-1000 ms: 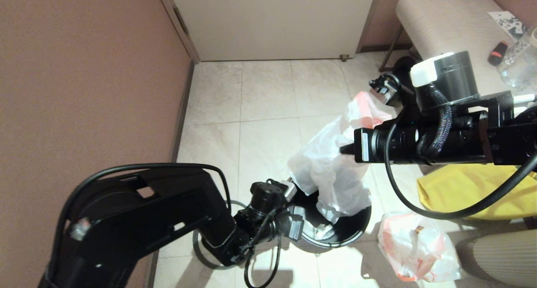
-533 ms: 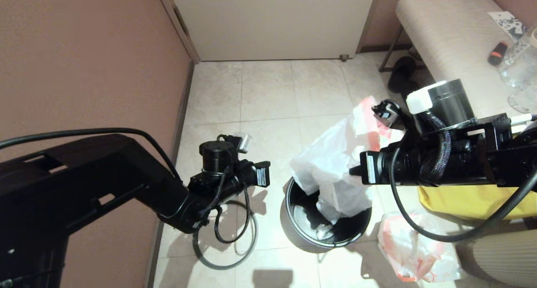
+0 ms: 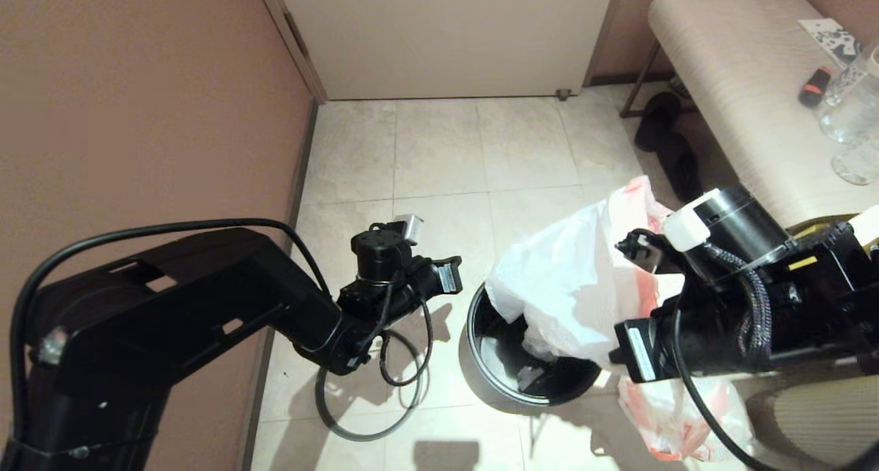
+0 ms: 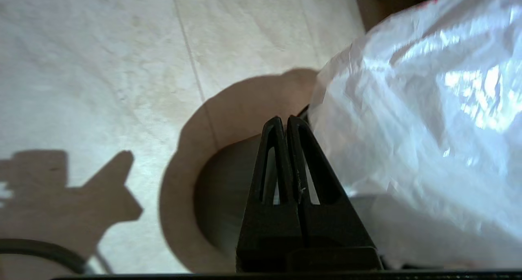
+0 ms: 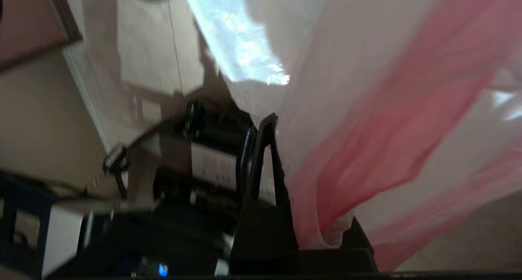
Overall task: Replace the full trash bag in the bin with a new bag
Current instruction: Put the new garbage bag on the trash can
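Bright light is falling from above and behind the robot, casting hard-edged shadows of the arms onto the pale floor tiles (image 3: 439,148). The bin (image 3: 494,361) is throwing a dark shadow toward the wall side. In the left wrist view, glare is shining off the new bag (image 4: 428,141), washing out its folds, and a sharp shadow is lying on the tiles. The right wrist view is showing strong motion blur; the bag's pink hem (image 5: 387,141) is smearing, out of focus.

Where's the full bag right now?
Head view, lower right: the full bag lies on the floor right of the bin, under the right arm.
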{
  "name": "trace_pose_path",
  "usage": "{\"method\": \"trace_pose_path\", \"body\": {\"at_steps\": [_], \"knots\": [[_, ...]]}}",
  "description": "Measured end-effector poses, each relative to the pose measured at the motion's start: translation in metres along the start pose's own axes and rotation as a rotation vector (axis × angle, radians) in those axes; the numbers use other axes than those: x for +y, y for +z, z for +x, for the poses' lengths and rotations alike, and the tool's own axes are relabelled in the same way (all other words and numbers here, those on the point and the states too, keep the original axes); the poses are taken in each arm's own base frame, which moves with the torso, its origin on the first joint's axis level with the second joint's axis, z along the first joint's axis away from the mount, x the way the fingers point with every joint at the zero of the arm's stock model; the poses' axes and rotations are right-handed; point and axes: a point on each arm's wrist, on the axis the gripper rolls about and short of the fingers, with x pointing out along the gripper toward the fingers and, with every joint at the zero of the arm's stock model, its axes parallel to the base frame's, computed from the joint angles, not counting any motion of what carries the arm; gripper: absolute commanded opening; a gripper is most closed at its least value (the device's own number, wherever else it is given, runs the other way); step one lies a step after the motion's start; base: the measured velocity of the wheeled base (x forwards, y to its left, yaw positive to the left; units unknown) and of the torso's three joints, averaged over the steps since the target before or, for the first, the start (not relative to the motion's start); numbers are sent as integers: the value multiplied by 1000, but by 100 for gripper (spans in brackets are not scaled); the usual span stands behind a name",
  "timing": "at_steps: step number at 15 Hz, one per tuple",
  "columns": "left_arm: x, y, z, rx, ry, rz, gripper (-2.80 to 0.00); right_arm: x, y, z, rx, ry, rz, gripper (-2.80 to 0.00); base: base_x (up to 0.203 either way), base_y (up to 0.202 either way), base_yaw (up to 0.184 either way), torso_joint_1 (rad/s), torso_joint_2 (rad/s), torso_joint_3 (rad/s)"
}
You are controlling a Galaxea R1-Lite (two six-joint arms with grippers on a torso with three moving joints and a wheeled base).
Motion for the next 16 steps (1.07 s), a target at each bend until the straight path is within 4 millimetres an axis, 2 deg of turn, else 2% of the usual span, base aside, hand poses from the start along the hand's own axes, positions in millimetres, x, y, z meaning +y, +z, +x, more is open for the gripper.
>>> {"method": "trace_pose_path", "body": {"at_steps": [3,6,11,14,16], "knots": [[-14,-4,-1,-12,-112,-102,-280,16,-20,-1,78,-16,-22,-280,0,0,0,0,0,0],[-17,-10,-5,15,-149,-115,-280,25,-27,14,133,-24,-38,-280,0,0,0,0,0,0],[-22,-8,-14,68,-279,-196,-280,32,-27,48,171,-37,-46,-280,0,0,0,0,0,0],[-27,3,0,52,-341,-183,-280,31,-25,56,182,-19,-39,-280,0,0,0,0,0,0],[-16,18,13,78,-407,-171,-280,21,-18,60,190,10,-62,-280,0,0,0,0,0,0]]}}
